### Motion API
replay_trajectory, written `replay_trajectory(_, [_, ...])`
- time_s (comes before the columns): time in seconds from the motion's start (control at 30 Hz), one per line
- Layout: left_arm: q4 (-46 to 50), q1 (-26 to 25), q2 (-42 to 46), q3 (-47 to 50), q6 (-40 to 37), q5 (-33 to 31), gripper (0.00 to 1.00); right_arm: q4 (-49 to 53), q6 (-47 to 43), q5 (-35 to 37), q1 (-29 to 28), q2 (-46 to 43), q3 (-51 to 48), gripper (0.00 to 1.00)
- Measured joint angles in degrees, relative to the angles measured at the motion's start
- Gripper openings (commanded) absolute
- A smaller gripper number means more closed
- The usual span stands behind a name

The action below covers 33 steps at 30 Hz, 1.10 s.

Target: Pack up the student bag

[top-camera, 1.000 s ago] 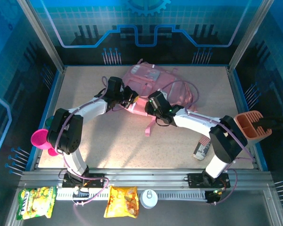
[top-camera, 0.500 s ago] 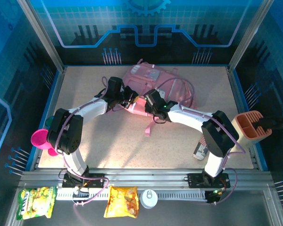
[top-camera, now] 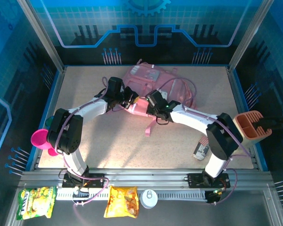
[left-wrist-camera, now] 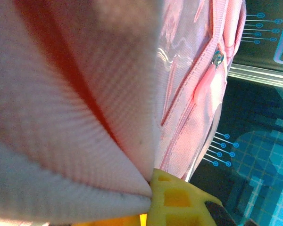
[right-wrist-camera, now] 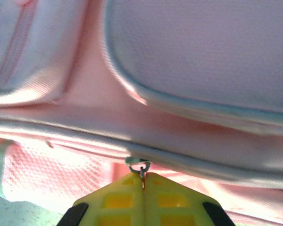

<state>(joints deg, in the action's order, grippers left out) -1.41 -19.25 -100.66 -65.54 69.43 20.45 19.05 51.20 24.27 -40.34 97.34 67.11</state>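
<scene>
- Closing on the zip pull [right-wrist-camera: 140,168], the right gripper [right-wrist-camera: 142,175] now has its yellow fingers pressed together, with the small metal ring nipped between the tips.
- That pinch is the change that matters. It suggests the zip of the student bag [top-camera: 153,80] is ready to be drawn, so opening the bag, the step before any packing, can begin.
- The left gripper [top-camera: 132,97] is fully closed on a fold [left-wrist-camera: 85,141] of the bag's pink fabric, which looks set to brace the bag against the pull.
- The bag lies at the far middle of the table [top-camera: 108,141], and the two grippers meet close beside each other at its near edge.
- A second ago the right jaws stood partly apart, and they have since shut. The right arm's elbow has swung slightly, while the left arm and the bag sit as they did.
- A yellow snack packet [top-camera: 122,201] lies on the near rail, so nothing looks packed yet.
</scene>
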Motion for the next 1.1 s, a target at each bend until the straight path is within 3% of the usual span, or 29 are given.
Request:
replay_trajectory(0.23, [0.7,0.8,0.0,0.0,-1.0,1.0,0.00,4.3,-1.4,0.4,3.8,-3.0,-5.4,0.03])
replay_trajectory(0.43, [1.2,1.3,0.0,-0.4,-1.1,1.0,0.00,4.5,-4.9,-2.0,4.0,-2.2,-4.4,0.20])
replay_trajectory(0.53, [1.3,1.5,0.0,-0.4,-1.7,1.0,0.00,4.5,-6.1,-2.6,4.1,-0.7,-3.3,0.23])
replay_trajectory(0.7, [1.6,1.5,0.0,-0.4,-2.1,1.0,0.00,4.4,-6.5,-3.5,4.4,0.5,-2.8,0.21])
replay_trajectory(0.9, [1.6,1.6,0.0,-0.4,-2.1,1.0,0.00,4.5,-6.7,-3.4,4.4,0.7,-2.8,0.05])
replay_trajectory(1.1, [2.4,2.4,-0.2,-1.2,-2.8,2.1,0.00,5.1,-7.1,-0.8,4.4,0.3,-3.1,0.03])
